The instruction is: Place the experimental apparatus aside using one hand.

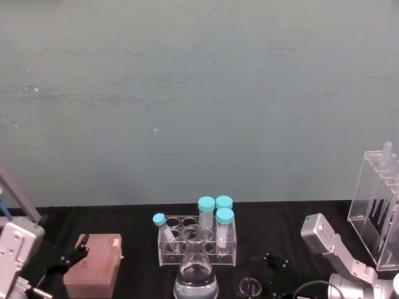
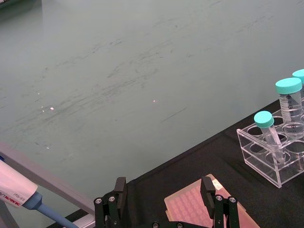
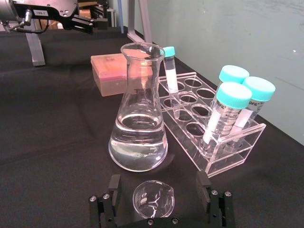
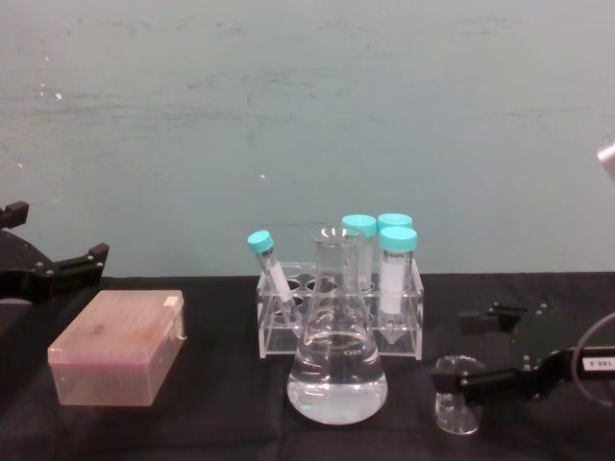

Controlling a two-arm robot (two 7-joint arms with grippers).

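My right tool [image 3: 158, 181] is spread open around the one small beaker [image 3: 153, 200], which sits beside the one conical flask [image 3: 138, 128] mid-desk [image 3: 57, 142]; I cannot tell if it touches the glass. One pipette rack [image 1: 377, 205] stands well apart, toward the desk's right edge. My left tool [image 2: 163, 187] is open too, over one pink box [image 4: 117, 348] near the left edge. One tube rack [image 4: 338, 327] holds four teal-capped tubes [image 4: 397, 274].
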